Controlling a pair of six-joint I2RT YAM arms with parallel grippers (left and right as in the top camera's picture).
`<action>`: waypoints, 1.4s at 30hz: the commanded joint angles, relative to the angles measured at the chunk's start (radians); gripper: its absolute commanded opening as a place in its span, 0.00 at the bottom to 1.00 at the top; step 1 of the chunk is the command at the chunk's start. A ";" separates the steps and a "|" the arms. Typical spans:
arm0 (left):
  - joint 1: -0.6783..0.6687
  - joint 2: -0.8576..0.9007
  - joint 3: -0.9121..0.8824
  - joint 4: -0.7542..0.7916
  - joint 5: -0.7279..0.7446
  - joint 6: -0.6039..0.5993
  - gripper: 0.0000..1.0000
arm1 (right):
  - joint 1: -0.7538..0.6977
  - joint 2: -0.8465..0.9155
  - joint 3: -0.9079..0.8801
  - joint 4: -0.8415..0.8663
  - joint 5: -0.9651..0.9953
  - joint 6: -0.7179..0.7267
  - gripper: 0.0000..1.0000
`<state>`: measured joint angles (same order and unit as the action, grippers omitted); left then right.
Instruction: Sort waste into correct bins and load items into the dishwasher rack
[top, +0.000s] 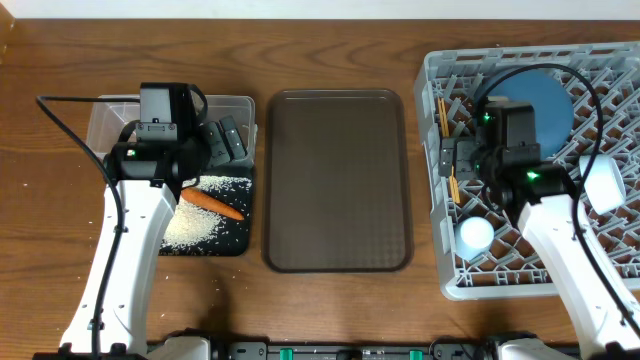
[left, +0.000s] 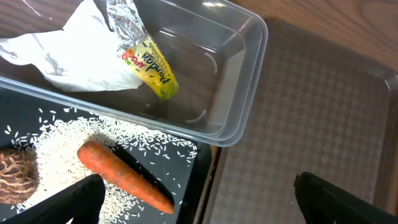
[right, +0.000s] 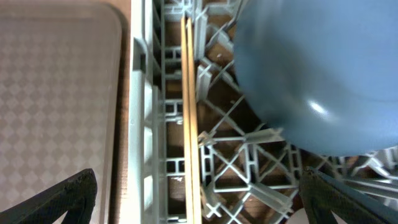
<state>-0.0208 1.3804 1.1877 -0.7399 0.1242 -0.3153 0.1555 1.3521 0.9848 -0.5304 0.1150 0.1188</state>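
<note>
End of the job, by the look of it: the serving tray (top: 335, 180) on the table (top: 330, 40) lies bare. Left of it, the left pincer (left: 199, 190) hangs wide apart and empty over a clear tub (left: 245, 74) holding a napkin (left: 68, 56) and wrapper (left: 152, 68), and a black tray (top: 238, 238) of rice (left: 56, 149), a carrot (left: 124, 177) and a brown lump (left: 15, 177). Right of it, the right pincer (right: 198, 180), likewise spread and empty, hovers over the rack (top: 455, 285) with chopsticks (right: 189, 112), plate (top: 540, 100), cup (top: 476, 235) and bowl (top: 603, 182). The next move likely calls for only a check for strays.
</note>
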 joint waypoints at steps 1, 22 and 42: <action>0.002 0.005 -0.006 -0.003 -0.005 0.004 0.98 | 0.001 -0.119 -0.031 0.035 0.064 -0.039 0.99; 0.002 0.005 -0.006 -0.003 -0.005 0.004 0.98 | -0.053 -1.089 -0.892 0.829 0.060 -0.098 0.99; 0.002 0.005 -0.006 -0.003 -0.005 0.004 0.98 | -0.093 -1.347 -0.980 0.455 -0.106 -0.247 0.99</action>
<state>-0.0208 1.3804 1.1862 -0.7406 0.1246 -0.3153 0.0906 0.0151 0.0071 -0.0635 0.0822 -0.0311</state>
